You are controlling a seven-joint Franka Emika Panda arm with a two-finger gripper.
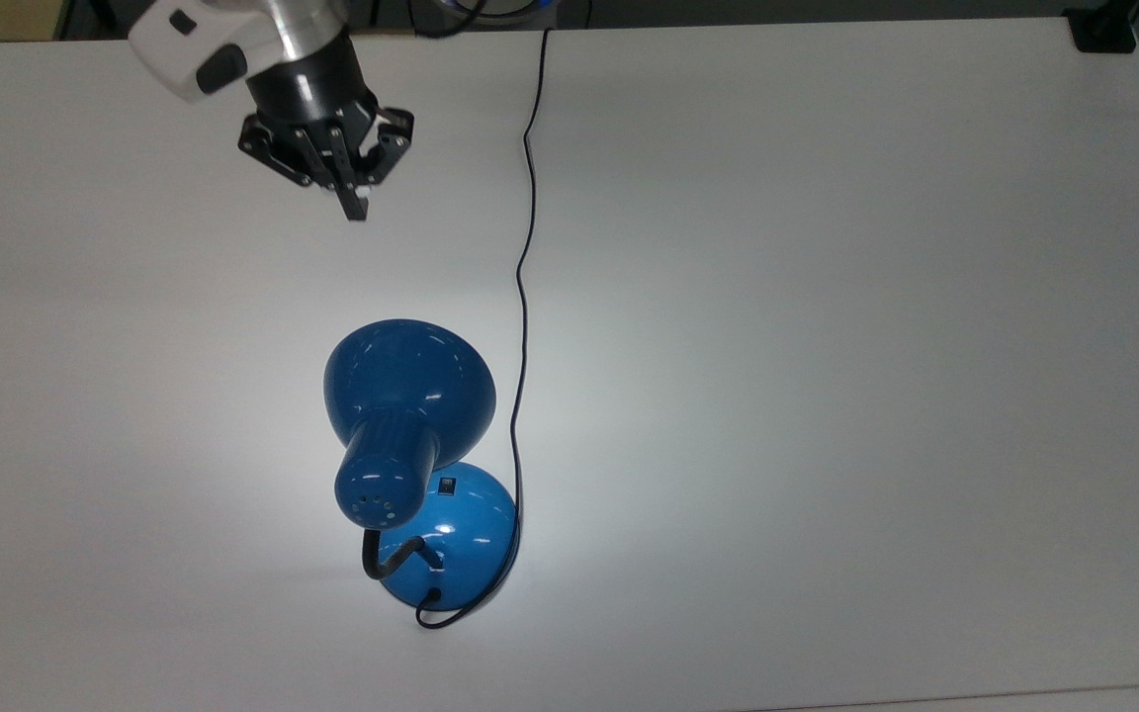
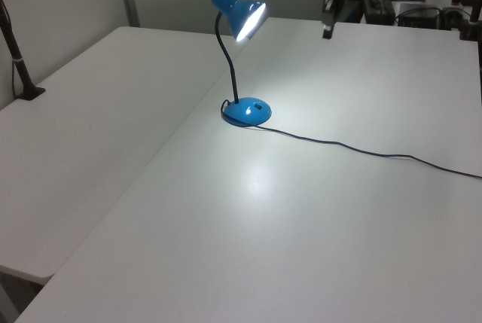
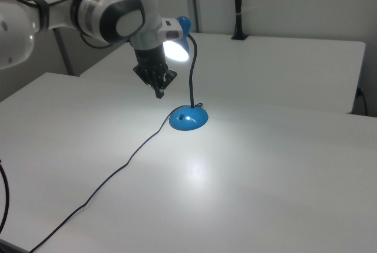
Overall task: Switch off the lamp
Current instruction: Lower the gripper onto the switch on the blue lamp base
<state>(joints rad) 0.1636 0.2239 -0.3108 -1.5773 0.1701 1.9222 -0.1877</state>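
Observation:
The glossy blue lamp (image 1: pixel 409 381) stands on the white table (image 1: pixel 827 346), lit, with a bright patch under its dome shade. Its round base (image 1: pixel 466 539) carries a small black switch (image 1: pixel 446 486), and a black gooseneck (image 1: pixel 384 556) curves up from it. In the left view the base (image 2: pixel 247 112) sits below the glowing shade (image 2: pixel 248 17). My gripper (image 1: pixel 354 206) hangs shut and empty above the table, well off from the shade toward the top view's upper left. It also appears at the back of the left view (image 2: pixel 327 33) and just left of the shade in the right view (image 3: pixel 159 92).
A thin black cord (image 1: pixel 522 277) runs from the lamp's base across the table to the top view's upper edge. A black clamp (image 1: pixel 1101 35) sits on the top view's upper right corner. A black post (image 2: pixel 18 59) stands at the left view's left edge.

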